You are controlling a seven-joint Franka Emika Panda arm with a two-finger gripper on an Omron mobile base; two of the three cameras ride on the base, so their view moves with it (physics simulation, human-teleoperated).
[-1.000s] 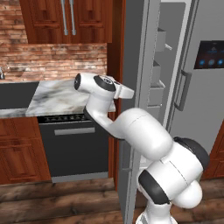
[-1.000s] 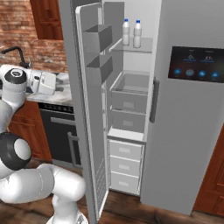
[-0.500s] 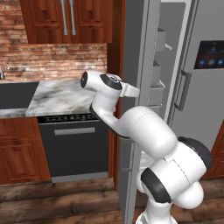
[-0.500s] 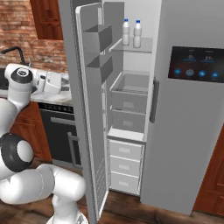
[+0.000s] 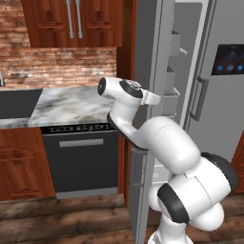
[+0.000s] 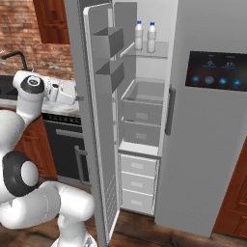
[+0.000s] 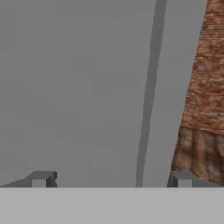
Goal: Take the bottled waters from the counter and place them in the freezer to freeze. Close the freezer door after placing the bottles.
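Wall: red brick (image 5: 57, 66), at 10 o'clock behind the worktop.
Upper cabinets: dark reddish wood (image 5: 71, 21), at 11 o'clock.
Dishwasher: black (image 5: 81, 159), at 9 o'clock.
Floor: dark wood planks (image 5: 62, 221).

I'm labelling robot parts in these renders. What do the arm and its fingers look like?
The arm is glossy white with rounded, bulbous links and dark grey to black bands at the joints. No cables or markings show. The gripper has two small, blocky dark grey fingers.
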